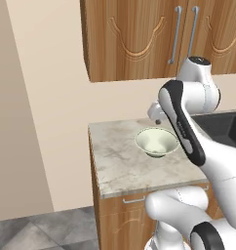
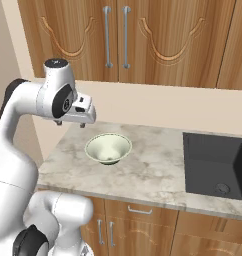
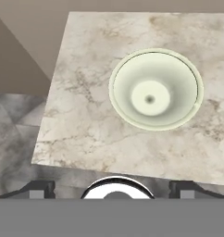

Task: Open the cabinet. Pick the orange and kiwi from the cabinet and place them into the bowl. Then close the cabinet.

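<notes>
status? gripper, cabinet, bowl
Gripper open, empty, above the counter. Cabinet doors shut; fruit not visible. Bowl empty on the counter. Nothing in the way.

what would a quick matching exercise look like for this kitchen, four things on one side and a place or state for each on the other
Things
1. cabinet
2. bowl
3. end effector
4. sink

Places or states
A. dark basin set into the counter, off to the right in the right base view
B. hanging over the counter, jaws open, holding nothing
C. on the wall above the counter, doors shut
D. standing empty on the marble counter

Right pairs: 1-C, 2-D, 3-B, 4-A
</notes>
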